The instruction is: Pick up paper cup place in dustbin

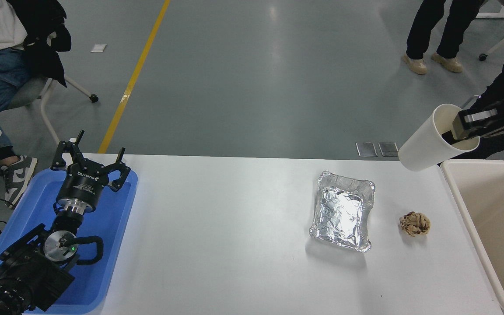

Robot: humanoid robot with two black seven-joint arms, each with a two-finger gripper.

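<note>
My right gripper comes in from the right edge and is shut on the rim of the white paper cup. The cup hangs tilted in the air, its mouth turned up and to the right, just left of the dustbin's far left corner. The dustbin, a large cream-white tub, stands at the table's right edge, partly out of frame; the part of its inside that shows holds nothing. My left gripper is parked open over the blue tray at the lower left.
A foil tray lies on the table right of centre. A crumpled brown paper ball lies between it and the dustbin. A seated person is at the top left; a standing person's legs are at the top right.
</note>
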